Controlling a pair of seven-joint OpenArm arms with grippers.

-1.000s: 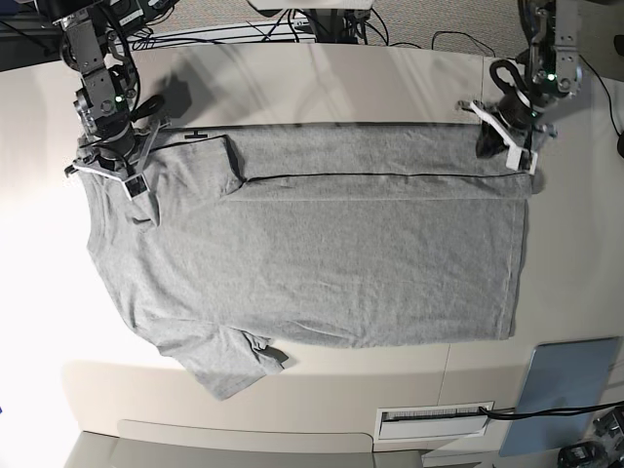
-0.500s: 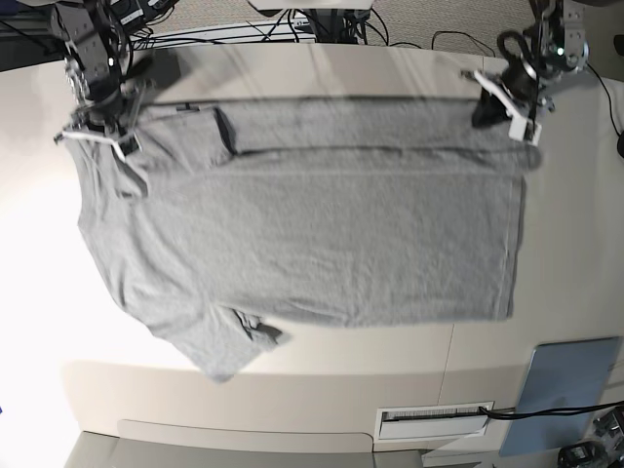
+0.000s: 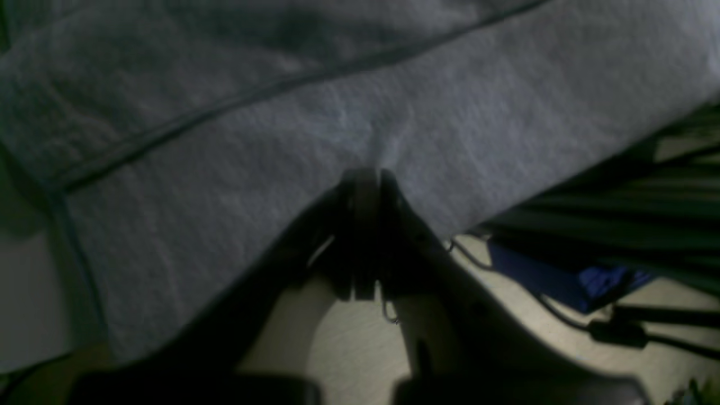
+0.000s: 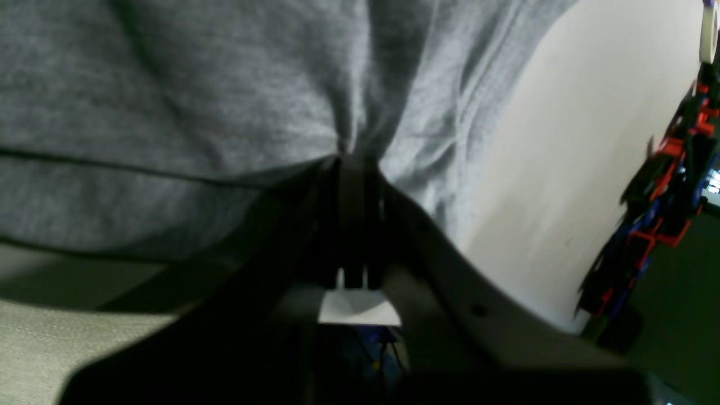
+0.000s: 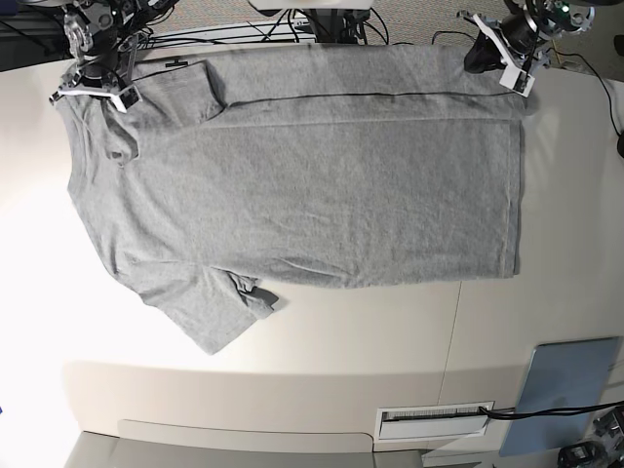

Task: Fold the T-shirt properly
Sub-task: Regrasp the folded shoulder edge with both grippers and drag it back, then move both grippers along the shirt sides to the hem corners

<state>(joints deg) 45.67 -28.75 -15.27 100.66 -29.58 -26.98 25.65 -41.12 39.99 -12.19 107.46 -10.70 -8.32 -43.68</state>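
The grey T-shirt point(image 5: 312, 185) lies spread on the table, plain side up, collar end at the left, hem at the right. Its far edge is lifted and pulled toward the table's back. My left gripper point(image 5: 499, 60) is shut on the far hem corner at the top right; the left wrist view shows its jaws pinching grey cloth point(image 3: 365, 129). My right gripper point(image 5: 97, 86) is shut on the shoulder area at the top left; the right wrist view shows bunched cloth point(image 4: 349, 112) between its jaws. The near sleeve point(image 5: 219, 312) lies flat at the front left.
A blue-grey pad point(image 5: 565, 390) lies at the front right corner. A white slotted panel point(image 5: 434, 419) sits at the front edge. Cables point(image 5: 292, 29) run behind the table's back edge. A red and blue frame point(image 4: 669, 169) stands beyond the table.
Both grippers have moved toward the table's back, dragging the shirt's far edge with them. The whole shirt has slid back; the fold line near the far edge has moved up.
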